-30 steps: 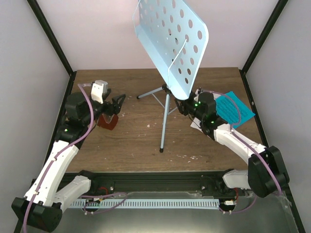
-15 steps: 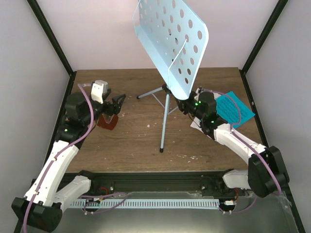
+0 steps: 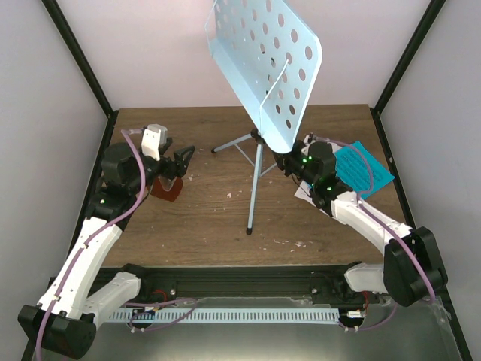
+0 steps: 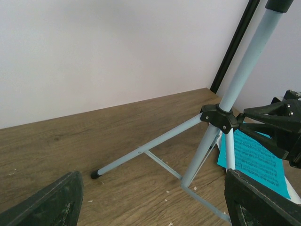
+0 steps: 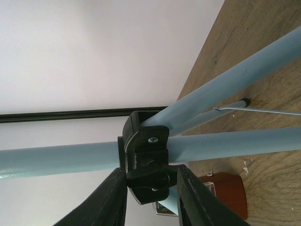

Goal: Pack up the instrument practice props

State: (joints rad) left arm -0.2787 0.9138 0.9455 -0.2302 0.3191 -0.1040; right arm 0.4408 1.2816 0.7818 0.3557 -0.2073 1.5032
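Observation:
The pale blue perforated music stand (image 3: 263,68) stands upright on its thin tripod at the table's middle back. In the right wrist view my right gripper (image 5: 150,175) is shut on the stand's black tripod hub (image 5: 145,155), with one finger pressed on each side of its knob. The same gripper (image 3: 282,161) sits just right of the pole in the top view. My left gripper (image 3: 179,167) hangs open over the red-brown metronome (image 3: 167,188), holding nothing; the left wrist view shows its fingers (image 4: 47,202) wide apart over bare wood. Blue sheet-music pages (image 3: 363,167) lie at the right.
Three tripod legs (image 4: 146,148) spread across the wooden table (image 3: 210,226) with thin braces between them. White walls and black frame posts (image 3: 83,64) close in the back and sides. Small pale crumbs dot the wood.
My right gripper's fingers have closed in onto the stand's black hub. Both arms, the stand and the metronome have stayed where they were.

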